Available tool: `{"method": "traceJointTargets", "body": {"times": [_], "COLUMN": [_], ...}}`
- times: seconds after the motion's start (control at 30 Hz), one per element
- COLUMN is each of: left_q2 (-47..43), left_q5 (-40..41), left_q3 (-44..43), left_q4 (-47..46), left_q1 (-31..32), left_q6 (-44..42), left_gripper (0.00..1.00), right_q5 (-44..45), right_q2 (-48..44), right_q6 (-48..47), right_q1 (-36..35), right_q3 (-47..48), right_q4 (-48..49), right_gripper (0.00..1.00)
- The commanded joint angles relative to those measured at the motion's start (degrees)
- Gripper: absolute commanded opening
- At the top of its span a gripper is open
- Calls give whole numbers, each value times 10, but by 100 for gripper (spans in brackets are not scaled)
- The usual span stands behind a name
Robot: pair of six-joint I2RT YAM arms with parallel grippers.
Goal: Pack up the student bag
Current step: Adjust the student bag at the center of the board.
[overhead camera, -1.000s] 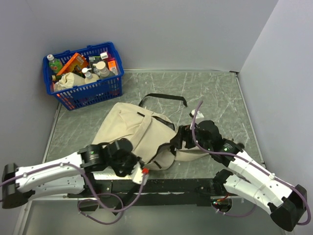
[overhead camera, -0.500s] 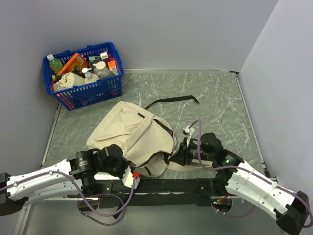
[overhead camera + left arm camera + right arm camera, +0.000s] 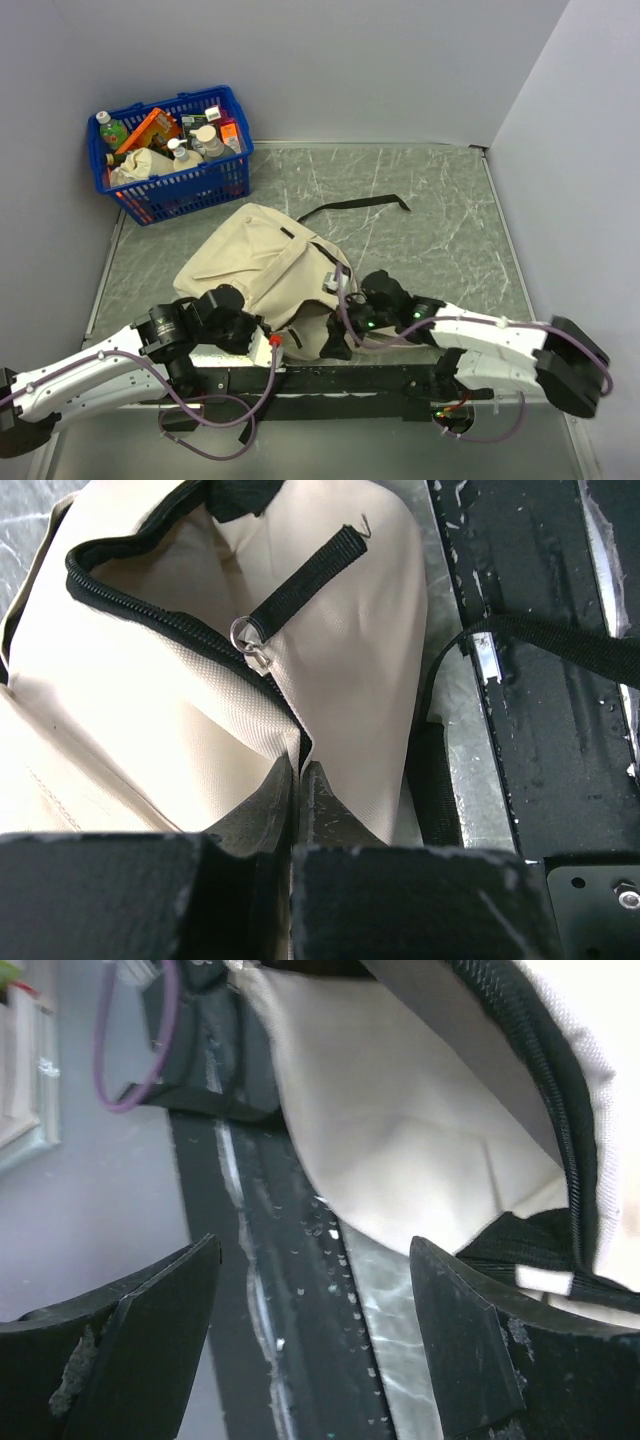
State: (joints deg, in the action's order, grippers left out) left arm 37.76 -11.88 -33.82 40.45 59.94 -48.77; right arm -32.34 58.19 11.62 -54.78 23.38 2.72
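Observation:
The student bag (image 3: 265, 265), cream fabric with black zippers, lies slumped near the table's front edge. My left gripper (image 3: 268, 335) is shut on the student bag, pinching the fabric rim beside the zipper (image 3: 298, 780); a black pull tab (image 3: 305, 580) hangs from the zipper ring just above. My right gripper (image 3: 335, 342) sits at the bag's near right corner, fingers pointing left. In the right wrist view the right gripper (image 3: 315, 1250) stands open with nothing between its fingers, just below the bag's cream underside (image 3: 400, 1110) and over the black rail.
A blue basket (image 3: 185, 185) packed with bottles and packets stands at the back left. A loose black strap (image 3: 355, 205) of the bag trails behind it across the marbled table. The black mounting rail (image 3: 330, 380) runs along the near edge. Grey walls enclose the table.
My right arm has swung left and lower, from the bag's right side to its near corner. The bag slid slightly left with the left gripper, which stayed shut.

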Motion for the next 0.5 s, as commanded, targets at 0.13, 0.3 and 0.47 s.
{"method": "traceJointTargets", "body": {"times": [0.13, 0.3, 0.47], "left_q2": [-12, -14, -15], "left_q5": [15, 16, 16], "left_q3": [-32, -36, -41], "left_q4": [15, 31, 24], "left_q1": [-21, -22, -25], "left_q6": [-14, -21, -12], "left_gripper": [2, 44, 80], "right_q5": [125, 215, 271], "right_q2": [206, 206, 165], "right_q6": [-27, -19, -27], "right_q1": [19, 22, 7], "right_q3": [161, 147, 110], "right_q4": [-1, 97, 198], "right_gripper": [84, 89, 91]}}
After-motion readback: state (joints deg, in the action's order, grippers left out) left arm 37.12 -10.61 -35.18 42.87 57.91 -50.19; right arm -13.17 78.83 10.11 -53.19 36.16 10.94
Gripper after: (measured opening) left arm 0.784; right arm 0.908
